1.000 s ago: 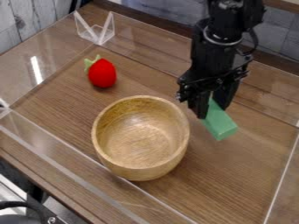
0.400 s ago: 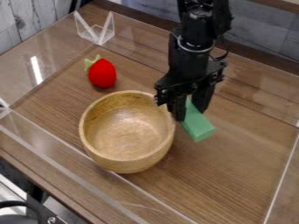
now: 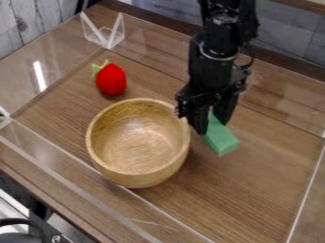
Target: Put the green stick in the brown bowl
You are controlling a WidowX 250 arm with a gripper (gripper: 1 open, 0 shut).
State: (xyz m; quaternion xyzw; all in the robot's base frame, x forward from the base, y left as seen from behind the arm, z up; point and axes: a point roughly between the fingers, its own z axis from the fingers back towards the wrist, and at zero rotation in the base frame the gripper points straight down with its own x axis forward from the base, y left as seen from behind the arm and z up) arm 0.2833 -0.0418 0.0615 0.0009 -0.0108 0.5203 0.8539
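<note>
The mint-green stick [image 3: 223, 141] slants down to the right just beside the right wall of the brown bowl [image 3: 137, 143]. Its upper end is tucked between the black fingers of my gripper [image 3: 210, 120], which points straight down and is shut on it. The stick's lower end sits at or just above the tabletop; I cannot tell whether it touches. The gripper hangs over the bowl's right rim, close to it. The wooden bowl holds nothing.
A red strawberry toy [image 3: 110, 79] lies behind and left of the bowl. Clear plastic walls [image 3: 102, 31] ring the wooden table [image 3: 254, 190], with a folded clear piece at the back left corner.
My gripper has carried the green stick left and slightly down toward the bowl. The bowl has slid a little to the left.
</note>
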